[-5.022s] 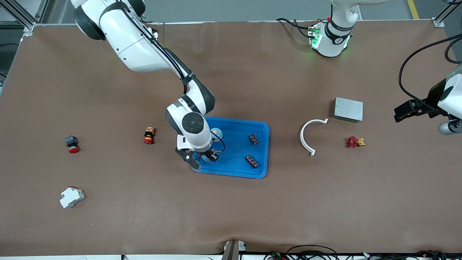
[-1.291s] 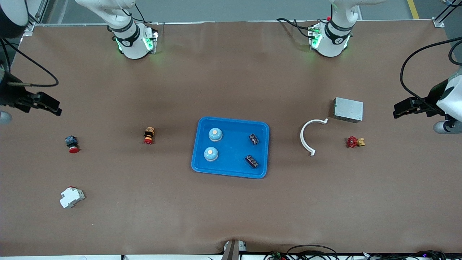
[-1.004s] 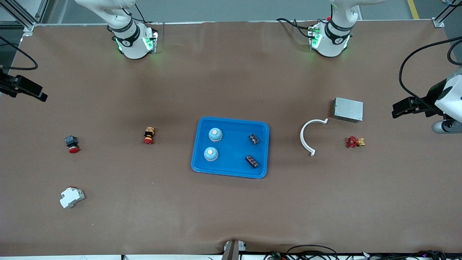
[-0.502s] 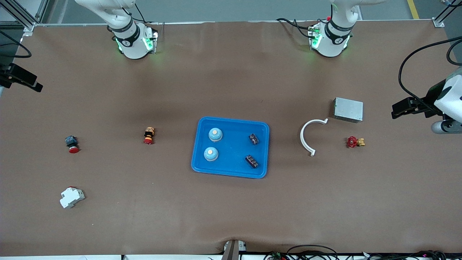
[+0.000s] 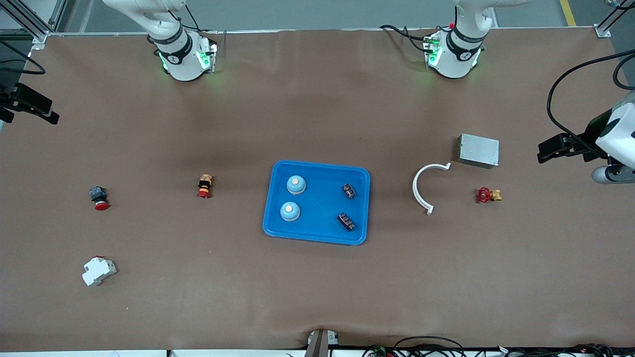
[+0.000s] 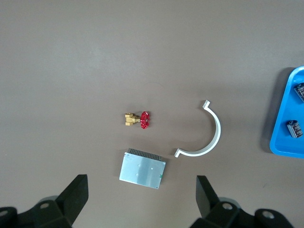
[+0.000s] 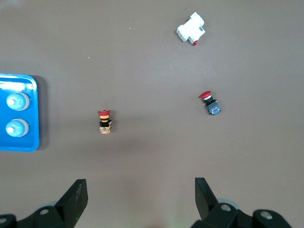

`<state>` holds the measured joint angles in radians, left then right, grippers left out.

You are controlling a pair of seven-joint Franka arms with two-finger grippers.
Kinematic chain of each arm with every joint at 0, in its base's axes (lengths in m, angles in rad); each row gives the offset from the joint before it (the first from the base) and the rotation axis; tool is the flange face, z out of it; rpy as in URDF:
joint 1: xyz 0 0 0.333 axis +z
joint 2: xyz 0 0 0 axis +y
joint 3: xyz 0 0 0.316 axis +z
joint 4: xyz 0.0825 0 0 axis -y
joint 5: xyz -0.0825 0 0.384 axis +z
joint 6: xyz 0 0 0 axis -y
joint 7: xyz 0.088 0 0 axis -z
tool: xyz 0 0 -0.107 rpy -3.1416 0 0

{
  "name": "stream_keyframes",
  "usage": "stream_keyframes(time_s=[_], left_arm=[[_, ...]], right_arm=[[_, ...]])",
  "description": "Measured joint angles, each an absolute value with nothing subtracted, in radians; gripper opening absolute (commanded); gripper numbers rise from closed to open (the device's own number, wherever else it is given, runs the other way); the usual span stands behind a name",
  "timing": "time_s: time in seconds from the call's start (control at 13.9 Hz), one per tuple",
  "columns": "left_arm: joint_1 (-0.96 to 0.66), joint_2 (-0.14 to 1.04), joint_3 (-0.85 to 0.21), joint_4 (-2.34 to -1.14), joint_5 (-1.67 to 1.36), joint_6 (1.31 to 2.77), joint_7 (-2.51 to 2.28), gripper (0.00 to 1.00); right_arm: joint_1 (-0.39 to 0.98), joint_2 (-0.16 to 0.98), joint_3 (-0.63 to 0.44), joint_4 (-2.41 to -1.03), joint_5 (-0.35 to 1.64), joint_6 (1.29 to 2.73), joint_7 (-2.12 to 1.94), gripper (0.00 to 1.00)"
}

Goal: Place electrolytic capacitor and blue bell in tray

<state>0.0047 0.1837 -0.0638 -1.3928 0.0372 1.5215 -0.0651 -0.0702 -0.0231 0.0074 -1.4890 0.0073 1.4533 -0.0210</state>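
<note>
Tray [image 5: 360,208] holds two bells, two capacitors; left gripper [image 6: 141,200] and right gripper [image 7: 141,197] spread wide.

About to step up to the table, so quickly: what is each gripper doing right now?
Left gripper: open, empty, up over the table's left-arm end, above the grey metal box.
Right gripper: open, empty, up over the table's right-arm end.

You have one blue tray [image 5: 317,233]; in it sit two blue bells [image 5: 296,184], one at 12 o'clock of the other, and two electrolytic capacitors [image 5: 349,190] at 3 o'clock of the bells; outside it you count one red-capped push button [image 5: 99,197], one orange-and-red button [image 5: 204,185], one white breaker [image 5: 98,270], one white curved clip [image 5: 422,188], one red-handled brass valve [image 5: 488,195] and one grey metal box [image 5: 478,150].
</note>
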Motion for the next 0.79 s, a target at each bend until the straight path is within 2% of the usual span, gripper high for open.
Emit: stream_keyframes(time_s=[0.79], left_arm=[[0.005,0.184,-0.064,-1.393,0.037,1.522,-0.065,1.00]], right_arm=[[-0.061,-0.023,0.001,-1.477,0.010,1.460,-0.028,1.00]])
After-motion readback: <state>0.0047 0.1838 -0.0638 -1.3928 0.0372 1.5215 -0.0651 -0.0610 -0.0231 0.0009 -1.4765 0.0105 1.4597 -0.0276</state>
